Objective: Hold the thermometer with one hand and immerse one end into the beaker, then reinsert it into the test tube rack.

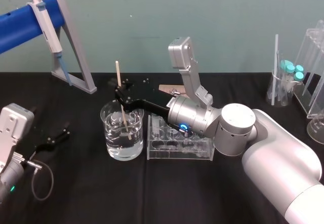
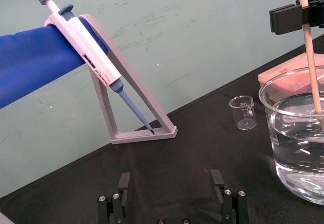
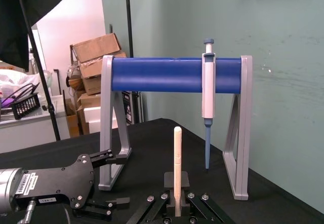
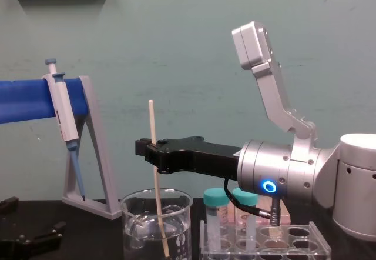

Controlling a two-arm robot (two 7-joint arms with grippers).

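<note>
Our right gripper (image 4: 154,154) reaches over the beaker (image 1: 107,127), jaws clamped on the thermometer (image 4: 153,125) near its middle. We hold it nearly upright, with its lower end dipped in the water. The rack (image 1: 177,153) sits just beside the beaker on the counter (image 1: 76,193). Our left gripper (image 1: 56,137) rests well to the left, jaws wide open and empty.

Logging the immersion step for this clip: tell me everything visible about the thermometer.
The thermometer is a very thin, straight, plain pale-cream rod. It stands almost upright, slightly tilted, with the right gripper shut on it about midway. Its lower end is under the water in the clear glass beaker; its top rises well above the rim.
</note>
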